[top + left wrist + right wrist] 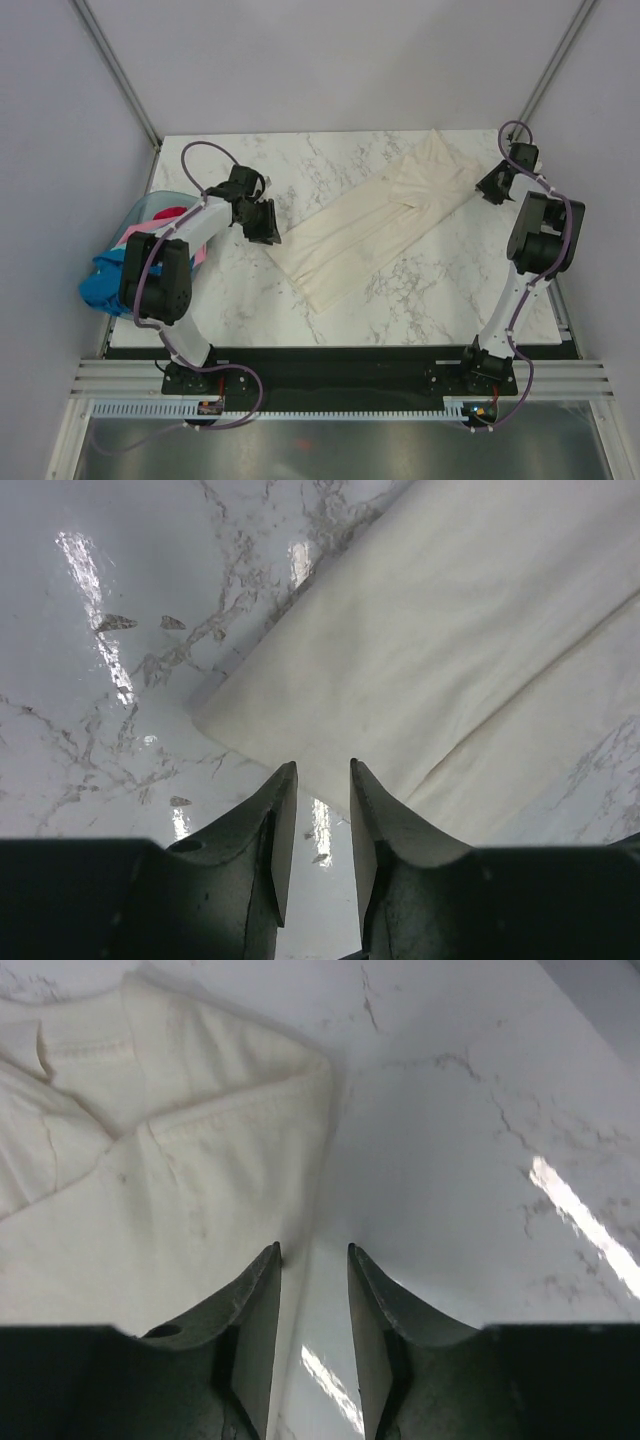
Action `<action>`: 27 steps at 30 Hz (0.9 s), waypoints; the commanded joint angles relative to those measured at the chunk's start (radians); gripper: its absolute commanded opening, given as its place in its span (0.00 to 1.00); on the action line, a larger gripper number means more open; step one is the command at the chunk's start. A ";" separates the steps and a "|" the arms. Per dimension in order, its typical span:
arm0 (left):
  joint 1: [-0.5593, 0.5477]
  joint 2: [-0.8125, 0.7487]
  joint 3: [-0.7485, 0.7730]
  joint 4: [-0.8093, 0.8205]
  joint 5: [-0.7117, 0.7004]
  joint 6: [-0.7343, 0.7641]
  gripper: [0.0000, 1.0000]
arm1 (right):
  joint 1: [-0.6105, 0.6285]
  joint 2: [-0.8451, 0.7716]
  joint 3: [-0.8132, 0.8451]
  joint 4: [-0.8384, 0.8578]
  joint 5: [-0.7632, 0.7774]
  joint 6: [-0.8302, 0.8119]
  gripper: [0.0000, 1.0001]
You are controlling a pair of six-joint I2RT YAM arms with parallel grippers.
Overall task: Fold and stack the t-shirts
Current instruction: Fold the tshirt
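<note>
The bench (230, 300) is a glossy white marble-look slab with grey veins, streaked with lamp glare. One cream-white t-shirt (380, 225) lies flat on it, folded lengthwise into a long strip. Its squared hem corner sits just ahead of the left fingers (270, 820), and the cloth runs off ahead and to their right. Bare bench shows ahead-left of them and through the gap between them. The collar-and-sleeve end lies ahead and to the left of the right fingers (258, 1305), its edge ending beside one fingertip, with bare bench ahead and right.
</note>
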 commanded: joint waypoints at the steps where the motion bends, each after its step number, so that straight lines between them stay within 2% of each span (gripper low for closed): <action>1: 0.001 0.047 0.033 -0.019 0.026 0.057 0.36 | 0.004 -0.135 -0.052 -0.091 -0.037 -0.020 0.42; 5: -0.002 0.090 0.018 -0.022 -0.018 0.077 0.37 | 0.004 -0.236 -0.128 -0.111 -0.093 -0.004 0.46; 10: -0.002 0.098 0.070 -0.031 -0.090 0.105 0.38 | 0.010 -0.394 -0.262 -0.110 -0.184 0.009 0.49; 17: -0.002 0.139 0.078 -0.045 -0.158 0.142 0.40 | 0.011 -0.590 -0.400 -0.128 -0.216 -0.035 0.53; 25: -0.001 0.199 0.082 -0.048 -0.167 0.168 0.40 | 0.011 -0.639 -0.401 -0.134 -0.267 -0.024 0.58; 27: -0.002 0.210 0.078 -0.056 -0.166 0.162 0.33 | 0.011 -0.652 -0.403 -0.134 -0.270 -0.026 0.59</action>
